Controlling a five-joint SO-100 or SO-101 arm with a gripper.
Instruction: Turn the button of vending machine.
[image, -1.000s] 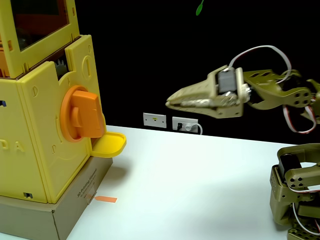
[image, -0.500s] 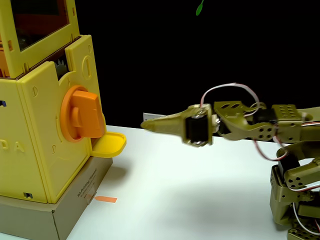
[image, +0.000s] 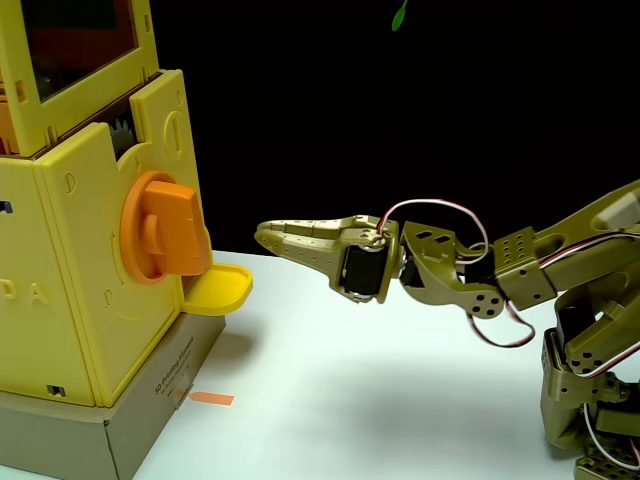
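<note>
Vending machine (image: 75, 300) at far left of the fixed view: one yellow plastic box, cut off by the left and top edges, orange-tinted window (image: 80, 40) up top. Embossed letters on its front face, "D" and "A" readable, the rest out of frame. It sits on one grey cardboard base (image: 120, 425); printed text on the base's side starts "3D Printing", remainder too small to read. One small orange strip (image: 211, 399) lies on the white worktop (image: 380, 380) just beside the base.

One button (image: 160, 228) on the machine's right-facing side: orange round disc, thick flat bar across it, bar roughly upright. One yellow scoop tray (image: 218, 288) sticks out directly below it.

Two wall sockets (image: 340, 243) at the back edge of the worktop, hidden behind the arm.

Gripper (image: 268, 235): olive-gold, reaches in horizontally from the right, tip pointing at the button at about its height, near but clearly apart from it. Fingers (image: 310, 240) together, no visible gap, nothing held. One arm, base (image: 590, 400) at the right edge, white and red wires looped over the wrist.
</note>
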